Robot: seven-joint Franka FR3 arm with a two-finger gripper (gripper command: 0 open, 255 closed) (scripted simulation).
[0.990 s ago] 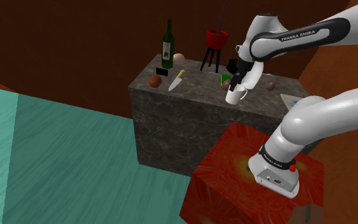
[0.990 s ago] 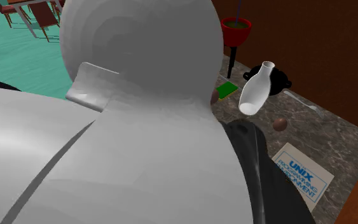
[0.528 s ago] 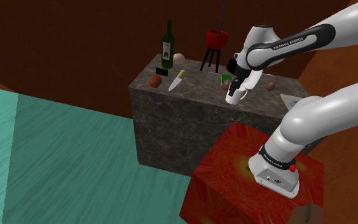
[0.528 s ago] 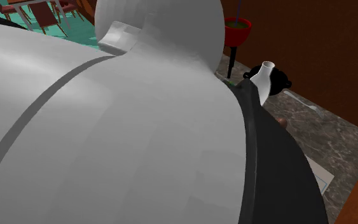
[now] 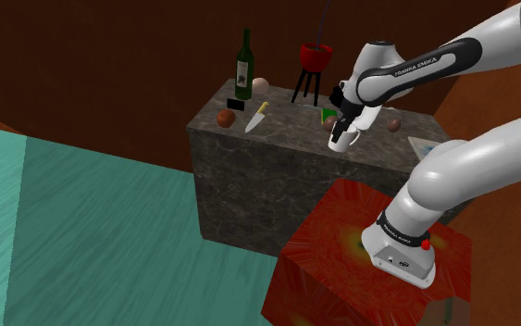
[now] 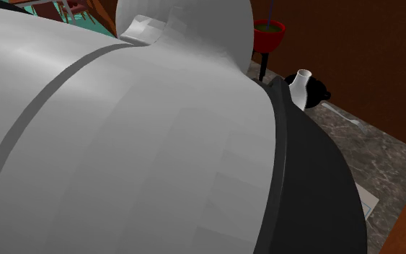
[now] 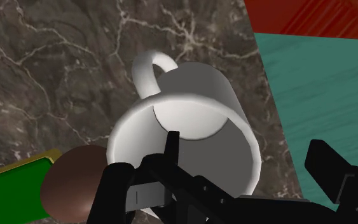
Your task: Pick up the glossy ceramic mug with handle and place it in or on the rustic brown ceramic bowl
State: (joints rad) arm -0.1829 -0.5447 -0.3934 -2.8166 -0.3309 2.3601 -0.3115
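mug [image 5: 343, 140] stands at gripper [image 5: 345, 119], upper right of centre in shoulder view, on counter [image 5: 286, 130]. Wrist view: one finger inside rim, other outside, not yet clamped on wall, handle pointing away. My guess: glazed so slick, rigid, light, chips easy. Rim pinch might swivel, go gentle. Brown ball [image 7: 75, 184] just beside mug, by green thing [image 7: 12, 184].
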